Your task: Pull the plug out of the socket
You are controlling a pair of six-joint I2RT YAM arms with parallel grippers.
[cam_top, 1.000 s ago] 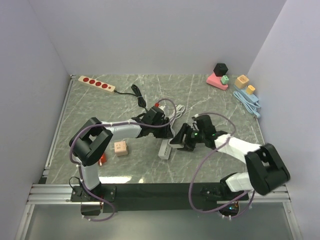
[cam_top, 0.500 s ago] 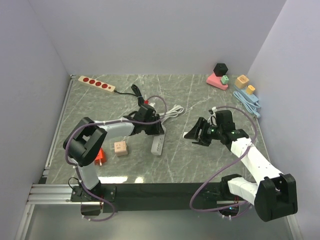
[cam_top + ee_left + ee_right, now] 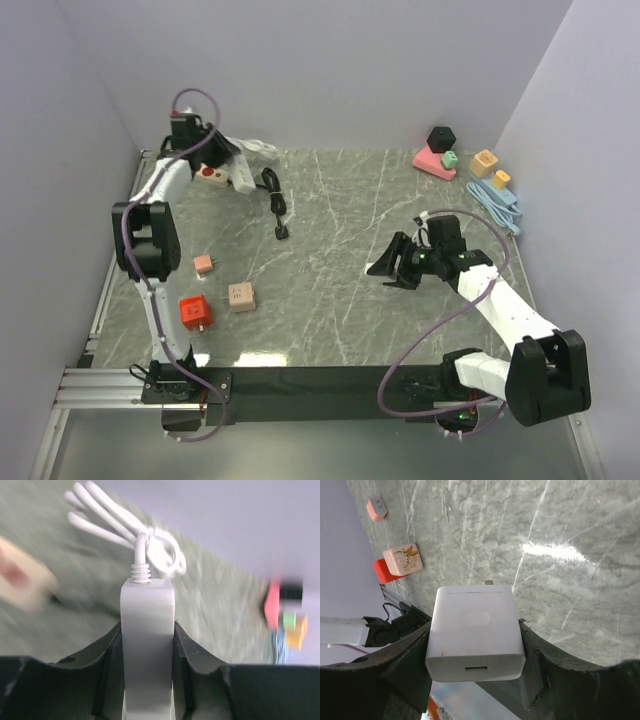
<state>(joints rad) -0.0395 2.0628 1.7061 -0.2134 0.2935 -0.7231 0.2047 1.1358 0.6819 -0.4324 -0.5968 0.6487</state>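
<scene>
The left gripper (image 3: 147, 636) has carried the clamped power strip (image 3: 147, 605) far from the right gripper (image 3: 393, 268), which grips the freed plug (image 3: 474, 635).

On the grey marbled table (image 3: 330, 320), a red cube (image 3: 194, 313), a beige cube (image 3: 241, 297) and a small pink cube (image 3: 203, 264) are seen apart at the near left. A black cable (image 3: 273, 190) is laid at the far left. At the far right, a black cube (image 3: 441, 138), a pink block (image 3: 433, 162), a green piece (image 3: 451, 158), two orange cubes (image 3: 484, 161) and a blue cable (image 3: 495, 203) are grouped.
</scene>
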